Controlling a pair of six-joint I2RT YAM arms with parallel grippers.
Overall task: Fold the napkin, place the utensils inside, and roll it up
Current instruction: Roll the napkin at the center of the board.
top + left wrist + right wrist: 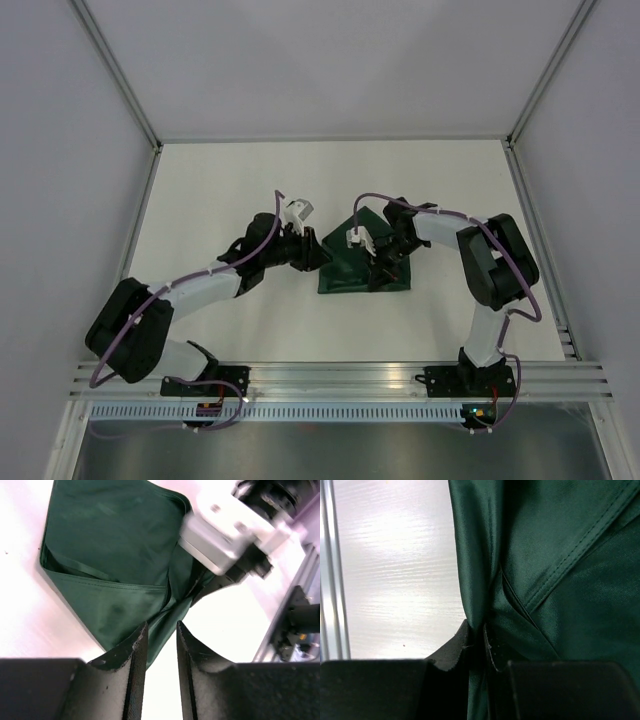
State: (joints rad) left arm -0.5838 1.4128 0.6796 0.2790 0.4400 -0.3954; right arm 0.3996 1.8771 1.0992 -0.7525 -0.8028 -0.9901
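Note:
The dark green napkin [345, 272] lies partly folded and bunched at the table's middle. My right gripper [384, 266] sits on its right part. In the right wrist view that gripper [477, 632] is shut on a pinched vertical fold of the napkin [570, 580] and holds it close to the table. My left gripper [321, 257] is at the napkin's left edge. In the left wrist view it [159, 630] is open by a narrow gap. Only the napkin's [110, 540] lower edge reaches its tips, with white table between the fingers. No utensils are in view.
The white table [230, 190] is enclosed by white walls with metal corner posts [120, 70]. An aluminium rail [330, 378] runs along the near edge and holds both arm bases. The right arm's white camera mount [225, 540] hangs close above the napkin.

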